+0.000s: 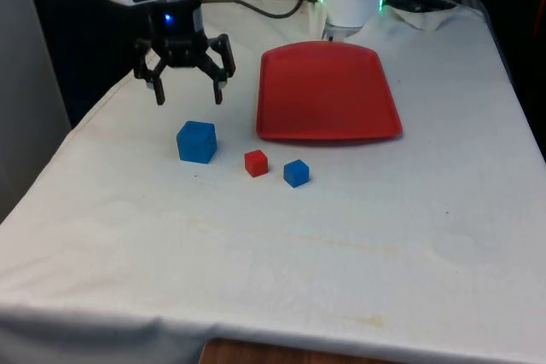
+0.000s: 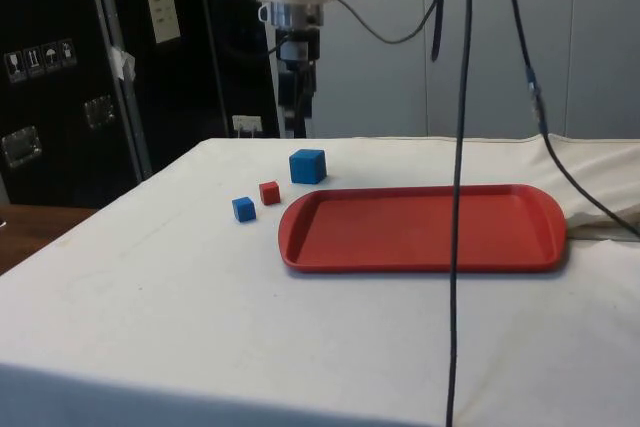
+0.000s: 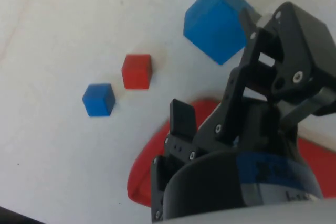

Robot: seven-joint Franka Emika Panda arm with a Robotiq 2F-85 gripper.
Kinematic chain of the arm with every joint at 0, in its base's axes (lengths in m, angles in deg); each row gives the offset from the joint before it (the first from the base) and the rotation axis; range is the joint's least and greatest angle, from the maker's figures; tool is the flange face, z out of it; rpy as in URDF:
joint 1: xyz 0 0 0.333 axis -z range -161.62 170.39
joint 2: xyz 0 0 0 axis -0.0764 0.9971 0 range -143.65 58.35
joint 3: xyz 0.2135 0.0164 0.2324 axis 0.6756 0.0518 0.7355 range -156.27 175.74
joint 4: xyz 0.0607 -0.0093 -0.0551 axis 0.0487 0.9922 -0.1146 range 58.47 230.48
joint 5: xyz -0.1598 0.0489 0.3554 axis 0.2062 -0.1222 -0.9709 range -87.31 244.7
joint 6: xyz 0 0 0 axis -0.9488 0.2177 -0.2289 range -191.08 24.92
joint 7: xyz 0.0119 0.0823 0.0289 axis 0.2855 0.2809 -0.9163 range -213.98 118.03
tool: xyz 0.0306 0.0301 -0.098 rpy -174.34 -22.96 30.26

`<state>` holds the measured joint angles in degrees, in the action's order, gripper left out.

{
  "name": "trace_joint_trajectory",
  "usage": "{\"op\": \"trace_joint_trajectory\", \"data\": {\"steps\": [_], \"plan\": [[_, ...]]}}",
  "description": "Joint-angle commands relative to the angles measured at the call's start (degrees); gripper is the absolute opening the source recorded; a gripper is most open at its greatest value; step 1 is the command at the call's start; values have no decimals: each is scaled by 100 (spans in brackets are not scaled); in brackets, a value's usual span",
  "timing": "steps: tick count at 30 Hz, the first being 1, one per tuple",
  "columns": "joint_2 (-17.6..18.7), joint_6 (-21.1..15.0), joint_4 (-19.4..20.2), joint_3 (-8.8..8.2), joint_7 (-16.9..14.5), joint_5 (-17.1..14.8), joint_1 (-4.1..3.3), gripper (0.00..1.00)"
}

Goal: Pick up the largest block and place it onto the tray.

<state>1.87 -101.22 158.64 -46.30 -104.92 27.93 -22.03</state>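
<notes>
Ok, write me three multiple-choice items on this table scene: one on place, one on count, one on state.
1. Where does the large blue block sit?
A. On the red tray
B. On the cloth, off the tray
C. Between the fingers

2. How many blocks are there?
A. Two
B. Three
C. Four

3. What state is the gripper in?
A. Open, above the table
B. Shut on a block
C. Resting in the tray

Key: 1 B, it stands on the cloth beside the small red block. 2 B, those two plus the small blue block. 3 A, the fingers are spread and hold nothing.
</notes>
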Motion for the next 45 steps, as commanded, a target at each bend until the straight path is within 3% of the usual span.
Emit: {"op": "trace_joint_trajectory", "data": {"steps": [1,5,15,16,18,24,28,33,34,35,36,42,45], "plan": [[120,109,-149,29,-23,-46,115,100],[384,264,-309,-92,-69,-201,155,100],[470,367,-252,-189,126,-183,34,100],[435,367,-264,-166,52,-218,74,100],[487,355,-229,-172,212,-183,-6,100],[596,332,-212,-143,390,-201,-63,100],[710,321,-235,-143,476,-201,-57,100],[900,338,-355,-155,567,-201,11,100],[837,327,-281,-166,527,-206,-40,100],[934,338,-378,-155,579,-206,23,100],[963,344,-407,-160,607,-206,29,100],[1049,344,-493,-166,728,-223,6,100],[1117,361,-556,-138,831,-235,29,100]]}}
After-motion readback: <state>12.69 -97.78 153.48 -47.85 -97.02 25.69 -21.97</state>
